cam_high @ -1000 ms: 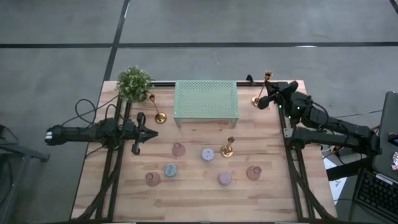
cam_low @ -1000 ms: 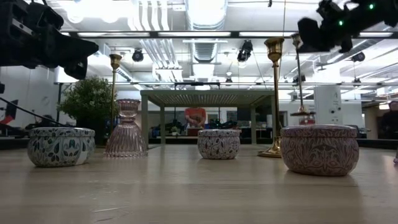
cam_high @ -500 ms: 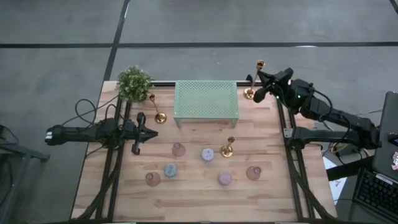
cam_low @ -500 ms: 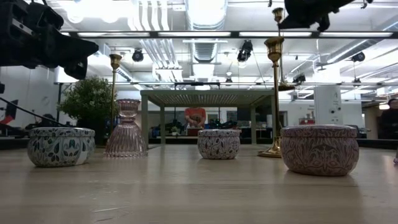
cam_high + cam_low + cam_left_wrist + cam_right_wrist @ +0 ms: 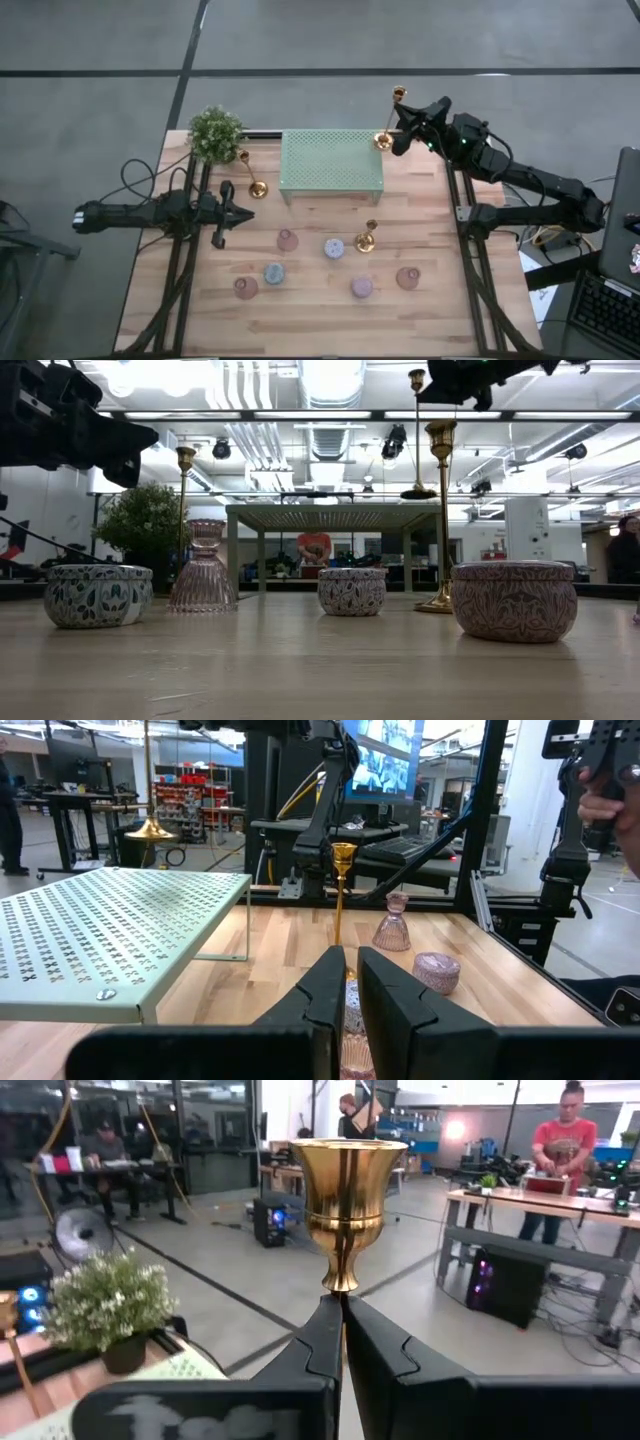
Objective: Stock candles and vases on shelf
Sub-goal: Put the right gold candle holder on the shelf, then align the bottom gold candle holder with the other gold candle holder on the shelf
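A brass candlestick (image 5: 391, 118) is clamped by its thin stem in the right gripper (image 5: 404, 124) and held above the far right corner of the shelf (image 5: 331, 160), presumably for stocking, while candles (image 5: 334, 248) and vases (image 5: 288, 240) remain on the table's near half and the left gripper (image 5: 222, 218) waits pinched shut at its left edge.

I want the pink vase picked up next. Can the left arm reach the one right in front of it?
Probably yes. The left gripper hangs shut and empty just beside the pink vase, with only bare table between them. It would have to open first.
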